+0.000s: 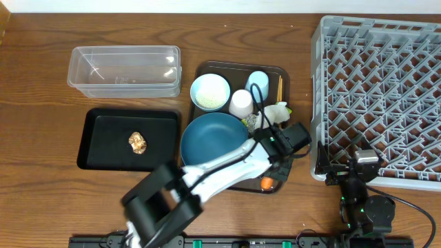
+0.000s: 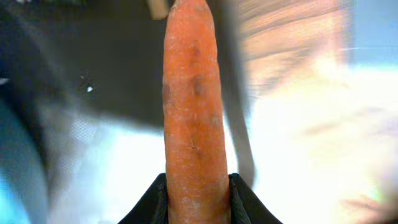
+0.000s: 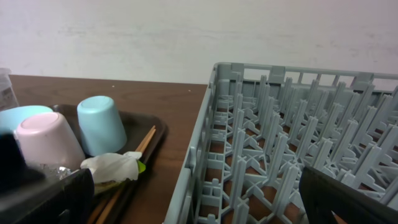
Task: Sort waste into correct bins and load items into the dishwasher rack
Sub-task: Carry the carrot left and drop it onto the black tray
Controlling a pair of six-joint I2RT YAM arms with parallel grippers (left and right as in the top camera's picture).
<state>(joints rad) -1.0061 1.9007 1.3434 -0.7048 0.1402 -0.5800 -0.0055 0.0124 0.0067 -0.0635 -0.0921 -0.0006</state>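
Wooden table, white wall; left claw pinching carrot, right claw spread.

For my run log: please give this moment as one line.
left gripper: shut on carrot | right gripper: open, empty, by rack

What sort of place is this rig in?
Probably a tabletop dish-clearing mock-up, not a real kitchen: dishwasher rack, serving tray of bowls and cups, clear tub and black tray on a wooden table.

No writing can be read anywhere (labels, brands or numbers).
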